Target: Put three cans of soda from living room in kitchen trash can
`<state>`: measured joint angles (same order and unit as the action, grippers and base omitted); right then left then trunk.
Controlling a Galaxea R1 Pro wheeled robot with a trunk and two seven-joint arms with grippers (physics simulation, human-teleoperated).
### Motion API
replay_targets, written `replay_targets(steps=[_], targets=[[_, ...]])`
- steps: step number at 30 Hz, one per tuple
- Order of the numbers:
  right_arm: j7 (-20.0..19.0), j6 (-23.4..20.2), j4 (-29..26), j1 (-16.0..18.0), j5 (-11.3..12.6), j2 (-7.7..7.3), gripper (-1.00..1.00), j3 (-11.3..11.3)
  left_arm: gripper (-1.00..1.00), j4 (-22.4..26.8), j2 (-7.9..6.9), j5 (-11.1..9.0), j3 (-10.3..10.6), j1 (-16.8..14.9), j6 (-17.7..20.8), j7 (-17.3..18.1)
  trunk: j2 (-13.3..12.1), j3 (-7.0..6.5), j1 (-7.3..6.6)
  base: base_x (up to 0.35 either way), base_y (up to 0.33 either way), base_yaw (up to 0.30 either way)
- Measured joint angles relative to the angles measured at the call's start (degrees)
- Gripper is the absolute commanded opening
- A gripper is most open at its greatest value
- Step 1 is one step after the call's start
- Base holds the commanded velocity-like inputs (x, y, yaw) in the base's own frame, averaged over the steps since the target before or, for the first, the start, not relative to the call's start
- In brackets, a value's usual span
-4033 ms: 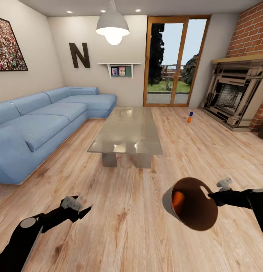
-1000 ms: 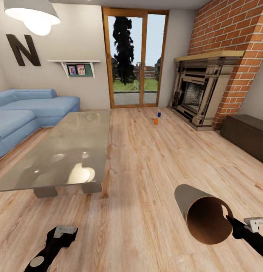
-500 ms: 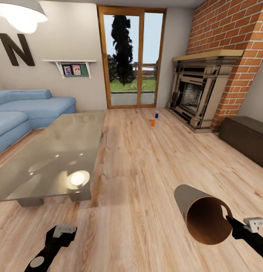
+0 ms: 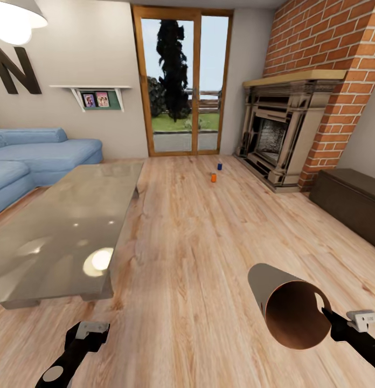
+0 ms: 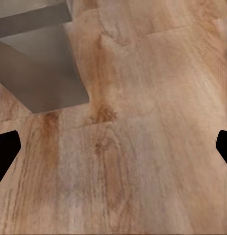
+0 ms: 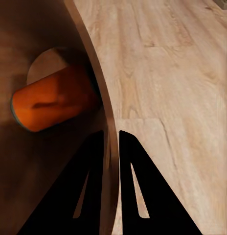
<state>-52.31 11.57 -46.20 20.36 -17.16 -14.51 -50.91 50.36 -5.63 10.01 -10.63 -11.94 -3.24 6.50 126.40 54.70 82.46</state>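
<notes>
Orange can [image 6: 52, 105] lies inside the tipped tash can [image 4: 287, 312], whose rim the right fingers [image 6: 111, 147] pinch; left fingers [image 5: 113, 152] spread empty. More tilt could spill it.

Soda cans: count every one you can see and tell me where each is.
3. An orange can and a dark blue can stand on the wood floor near the fireplace. Another orange can lies inside the trash can clamped by the right pincer.
</notes>
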Motion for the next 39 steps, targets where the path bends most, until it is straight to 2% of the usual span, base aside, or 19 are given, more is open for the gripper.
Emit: replay_targets(steps=[39], targets=[[0.0, 0.3, 0.1, 0.0, -0.2, 0.00, -1.00, 0.0, 1.00, 0.0, 0.00, 0.0, 0.0, 0.0, 0.0, 0.0, 0.0, 0.00, 0.00, 0.244, -0.236, 0.000]])
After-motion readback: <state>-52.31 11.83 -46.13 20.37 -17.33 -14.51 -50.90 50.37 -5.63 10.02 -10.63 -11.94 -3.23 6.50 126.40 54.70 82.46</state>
